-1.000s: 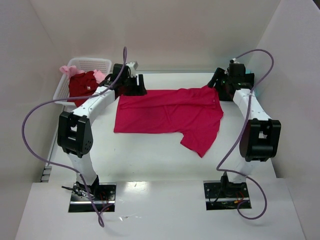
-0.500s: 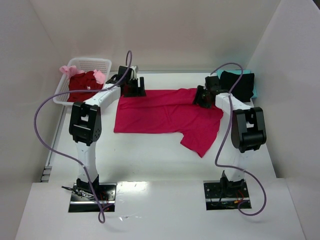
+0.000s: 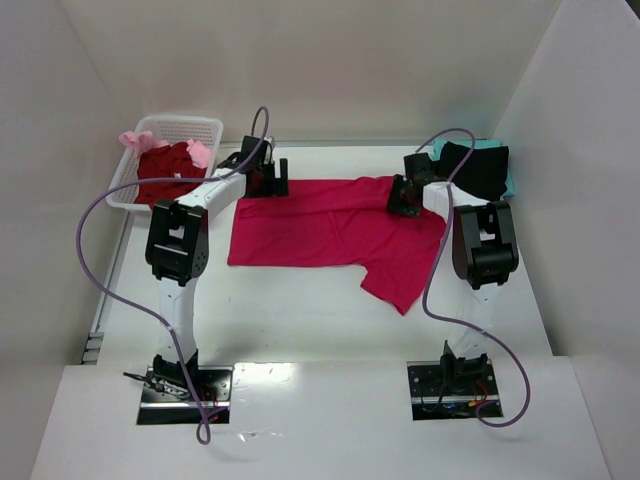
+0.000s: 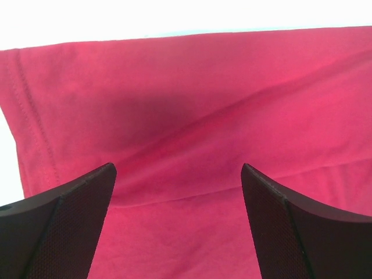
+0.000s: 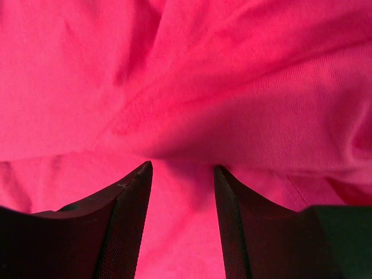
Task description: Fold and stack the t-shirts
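A crimson-pink t-shirt (image 3: 330, 225) lies spread across the table, one sleeve pointing to the near right. My left gripper (image 3: 268, 180) hovers over its far left corner. In the left wrist view the left gripper (image 4: 177, 168) is wide open above the hemmed edge of the shirt (image 4: 192, 104), with nothing pinched. My right gripper (image 3: 405, 197) is down on the shirt's far right part. In the right wrist view its jaws (image 5: 181, 168) stand half closed, still apart, with shirt cloth (image 5: 192, 87) under and between them and a raised fold just ahead.
A white lattice basket (image 3: 190, 124) stands at the back left with a dark red tee (image 3: 165, 170) and a pale pink tee (image 3: 200, 150) in it. At the back right a black tee (image 3: 480, 170) lies on a teal one (image 3: 508, 185). White walls close in on three sides.
The right gripper left the back right stack, came down onto the shirt's right part and narrowed its jaws. The left gripper came down over the far left corner and opened wider.
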Controlling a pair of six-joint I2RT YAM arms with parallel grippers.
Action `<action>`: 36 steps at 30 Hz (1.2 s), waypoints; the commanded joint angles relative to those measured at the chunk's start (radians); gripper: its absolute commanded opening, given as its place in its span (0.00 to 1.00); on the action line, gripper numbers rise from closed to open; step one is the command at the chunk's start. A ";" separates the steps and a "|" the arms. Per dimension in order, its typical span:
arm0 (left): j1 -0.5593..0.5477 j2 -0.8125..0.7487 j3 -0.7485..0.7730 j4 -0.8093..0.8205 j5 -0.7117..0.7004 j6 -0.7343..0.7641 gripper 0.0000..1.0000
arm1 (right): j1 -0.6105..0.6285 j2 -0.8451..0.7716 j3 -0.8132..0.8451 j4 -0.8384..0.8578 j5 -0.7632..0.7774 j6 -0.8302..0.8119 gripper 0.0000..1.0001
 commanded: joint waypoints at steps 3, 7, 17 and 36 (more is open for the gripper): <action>0.006 0.013 0.029 -0.008 -0.096 0.014 0.96 | 0.009 0.032 0.093 0.031 0.025 -0.019 0.51; 0.006 0.013 0.029 -0.017 -0.150 0.014 0.96 | 0.018 0.041 0.113 0.031 0.036 -0.019 0.51; 0.006 0.059 0.029 -0.026 -0.150 0.014 0.97 | 0.027 0.061 0.136 0.009 0.034 -0.028 0.47; 0.006 0.107 0.049 -0.026 -0.131 0.014 0.97 | 0.046 0.070 0.090 0.019 0.034 -0.028 0.47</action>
